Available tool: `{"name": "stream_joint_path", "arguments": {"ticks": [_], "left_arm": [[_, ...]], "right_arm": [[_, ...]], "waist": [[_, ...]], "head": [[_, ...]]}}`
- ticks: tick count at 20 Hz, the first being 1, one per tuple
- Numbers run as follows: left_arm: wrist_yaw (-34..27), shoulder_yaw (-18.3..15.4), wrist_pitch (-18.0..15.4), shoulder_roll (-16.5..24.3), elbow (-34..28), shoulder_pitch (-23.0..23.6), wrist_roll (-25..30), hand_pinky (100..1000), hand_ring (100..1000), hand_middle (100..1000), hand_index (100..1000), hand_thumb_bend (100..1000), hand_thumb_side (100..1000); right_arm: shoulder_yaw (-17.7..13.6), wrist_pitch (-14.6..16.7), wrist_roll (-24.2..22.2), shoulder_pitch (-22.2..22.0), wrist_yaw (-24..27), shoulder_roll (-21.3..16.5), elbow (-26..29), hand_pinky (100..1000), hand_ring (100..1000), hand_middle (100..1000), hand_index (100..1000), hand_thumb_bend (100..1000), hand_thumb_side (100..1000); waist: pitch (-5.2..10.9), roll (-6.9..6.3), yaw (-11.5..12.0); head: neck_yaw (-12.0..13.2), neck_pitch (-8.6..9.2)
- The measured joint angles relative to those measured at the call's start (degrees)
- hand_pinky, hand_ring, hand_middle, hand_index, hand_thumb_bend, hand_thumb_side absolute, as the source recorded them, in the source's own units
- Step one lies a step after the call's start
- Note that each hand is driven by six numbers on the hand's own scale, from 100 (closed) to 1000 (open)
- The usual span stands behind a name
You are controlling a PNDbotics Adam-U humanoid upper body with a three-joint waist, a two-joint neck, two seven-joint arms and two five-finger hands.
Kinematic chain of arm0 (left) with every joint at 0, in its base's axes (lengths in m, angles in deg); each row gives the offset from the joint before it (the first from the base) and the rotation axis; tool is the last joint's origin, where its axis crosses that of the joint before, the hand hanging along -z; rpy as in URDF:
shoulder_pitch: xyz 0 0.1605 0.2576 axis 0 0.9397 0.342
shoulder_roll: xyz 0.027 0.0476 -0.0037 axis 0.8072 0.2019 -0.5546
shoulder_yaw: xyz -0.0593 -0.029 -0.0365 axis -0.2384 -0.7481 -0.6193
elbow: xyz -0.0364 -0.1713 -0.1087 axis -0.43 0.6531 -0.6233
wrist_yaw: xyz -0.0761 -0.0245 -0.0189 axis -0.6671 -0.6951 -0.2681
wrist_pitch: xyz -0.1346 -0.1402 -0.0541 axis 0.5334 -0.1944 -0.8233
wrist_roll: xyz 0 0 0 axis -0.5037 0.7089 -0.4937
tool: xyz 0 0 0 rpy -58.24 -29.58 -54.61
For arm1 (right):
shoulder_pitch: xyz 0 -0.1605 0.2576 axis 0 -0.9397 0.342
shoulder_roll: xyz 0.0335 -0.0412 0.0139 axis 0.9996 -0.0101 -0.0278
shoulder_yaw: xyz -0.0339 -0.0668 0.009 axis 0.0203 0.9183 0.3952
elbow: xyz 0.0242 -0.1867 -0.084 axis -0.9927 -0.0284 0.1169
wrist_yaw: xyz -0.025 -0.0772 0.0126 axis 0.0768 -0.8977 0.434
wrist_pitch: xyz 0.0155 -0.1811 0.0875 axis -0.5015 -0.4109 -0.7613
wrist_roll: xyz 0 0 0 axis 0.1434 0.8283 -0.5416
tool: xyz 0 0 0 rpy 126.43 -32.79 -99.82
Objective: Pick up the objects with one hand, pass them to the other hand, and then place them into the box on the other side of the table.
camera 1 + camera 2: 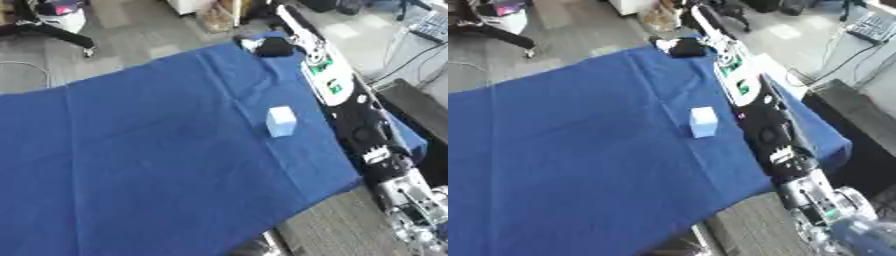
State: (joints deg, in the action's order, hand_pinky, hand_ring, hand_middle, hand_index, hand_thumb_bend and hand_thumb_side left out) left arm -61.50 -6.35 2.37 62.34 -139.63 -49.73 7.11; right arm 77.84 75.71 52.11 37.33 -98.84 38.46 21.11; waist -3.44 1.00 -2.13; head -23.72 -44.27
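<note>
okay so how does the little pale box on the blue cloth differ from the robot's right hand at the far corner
The small box is pale, white and light blue; the right hand is black and white. The box stands alone toward the right side of the blue cloth, touched by nothing; the hand is above the cloth's far corner on the end of the outstretched right arm. Both are over the same cloth.

A table (131, 165) covered with a blue cloth (175, 125) fills most of the view, lying askew, and the cloth shows long creases. A small pale blue-white box (281, 121) stands on it toward the right side. Above the far corner is the robot's black and white (249, 44) right hand.
</note>
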Motion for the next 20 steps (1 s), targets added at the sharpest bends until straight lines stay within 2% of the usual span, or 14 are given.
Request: {"name": "stream_joint_path", "arguments": {"ticks": [7, 13, 20], "left_arm": [[-2.36, 1.58, -0.66, -1.55, 0.35, 1.09, 0.85, 759, 635, 639, 755, 769, 587], [-2.79, 2.25, -0.47, -2.71, 0.94, 1.49, 1.65, 759, 633, 638, 757, 769, 592], [-2.61, 2.26, 0.06, -3.18, 1.45, 1.75, 2.82, 758, 629, 636, 760, 769, 593]], "right_arm": [[-1.11, 1.9, -0.22, 2.28, -4.91, -3.91, -14.14, 824, 887, 904, 960, 479, 420], [-1.38, 3.28, -1.0, 3.74, -6.63, -4.87, -23.42, 829, 890, 901, 964, 490, 438], [-1.36, 9.99, -10.32, 4.48, -4.98, -6.43, -27.4, 841, 898, 899, 968, 486, 445]], "waist": [[0.36, 0.0, 0.22], [0.37, 0.0, 0.66], [0.37, 0.0, 1.05]], "head": [[0.64, 0.0], [1.48, 0.0], [1.75, 0.0]]}}
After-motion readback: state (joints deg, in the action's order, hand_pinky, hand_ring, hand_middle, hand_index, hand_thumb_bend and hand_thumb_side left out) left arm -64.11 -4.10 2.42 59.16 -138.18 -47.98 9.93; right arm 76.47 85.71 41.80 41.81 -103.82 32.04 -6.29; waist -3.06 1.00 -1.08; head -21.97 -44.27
